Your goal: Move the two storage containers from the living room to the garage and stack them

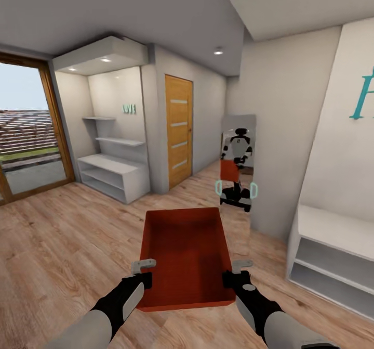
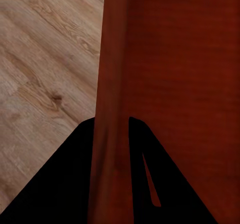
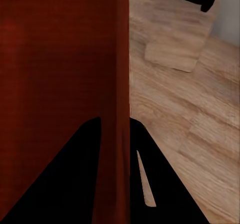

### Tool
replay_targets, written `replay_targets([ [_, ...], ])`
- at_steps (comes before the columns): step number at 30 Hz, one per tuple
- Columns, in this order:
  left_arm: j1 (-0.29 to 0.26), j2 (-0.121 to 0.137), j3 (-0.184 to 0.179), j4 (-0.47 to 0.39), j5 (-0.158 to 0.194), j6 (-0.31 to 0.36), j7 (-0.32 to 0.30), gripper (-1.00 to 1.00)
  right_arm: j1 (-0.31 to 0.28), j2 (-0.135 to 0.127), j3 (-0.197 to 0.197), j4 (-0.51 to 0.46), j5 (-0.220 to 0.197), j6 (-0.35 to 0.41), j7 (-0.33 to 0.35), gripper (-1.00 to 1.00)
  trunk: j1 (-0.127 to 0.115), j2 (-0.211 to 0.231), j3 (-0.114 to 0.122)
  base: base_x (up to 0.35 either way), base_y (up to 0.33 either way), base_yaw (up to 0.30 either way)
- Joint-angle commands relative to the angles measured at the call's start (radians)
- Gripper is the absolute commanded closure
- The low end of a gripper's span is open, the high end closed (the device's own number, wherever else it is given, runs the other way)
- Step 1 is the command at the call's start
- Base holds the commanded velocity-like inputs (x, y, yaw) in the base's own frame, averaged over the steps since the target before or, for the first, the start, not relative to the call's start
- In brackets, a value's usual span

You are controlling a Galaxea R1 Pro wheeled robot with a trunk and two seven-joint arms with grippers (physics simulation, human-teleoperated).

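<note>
One orange-red storage container hangs in front of me above the light wood plank floor, carried between both arms. My left gripper is shut on its left wall, with a dark finger on either side of the thin wall. On the opposite side my right gripper is shut on the right wall in the same way. The bin is empty and has no lid. The second container is out of view.
A light wooden door with frosted strips stands ahead in a grey wall. A tall mirror to its right reflects me with the bin. White shelves stand at the left, a white bench unit at the right, a glass door far left.
</note>
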Motion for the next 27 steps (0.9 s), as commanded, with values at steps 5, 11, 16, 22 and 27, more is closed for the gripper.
replay_targets([
  [5,-0.001,0.060,0.065,-0.004,-0.030,-0.005,0.014,1.00,0.000,-0.008,-0.021,0.003,0.005,-0.003,-0.012,1.00,0.001,-0.001,-0.002,0.322,0.000,0.267],
  [11,-0.001,0.060,0.064,-0.004,-0.030,-0.005,0.014,1.00,0.000,-0.008,-0.021,0.003,0.005,-0.003,-0.012,1.00,0.001,-0.001,-0.002,0.322,0.000,0.267],
  [16,-0.001,0.061,0.064,-0.004,-0.030,-0.005,0.014,1.00,0.000,-0.008,-0.021,0.003,0.004,-0.003,-0.012,1.00,0.001,-0.001,-0.002,0.322,0.000,0.267],
  [22,-0.001,0.060,0.065,-0.005,-0.030,-0.005,0.014,1.00,0.000,-0.008,-0.021,0.003,0.005,-0.003,-0.012,1.00,0.001,-0.001,-0.002,0.322,0.000,0.266],
  [27,-0.001,0.060,0.064,-0.004,-0.030,-0.005,0.014,1.00,0.000,-0.008,-0.021,0.003,0.005,-0.003,-0.012,1.00,0.001,-0.001,-0.002,0.322,0.000,0.112],
])
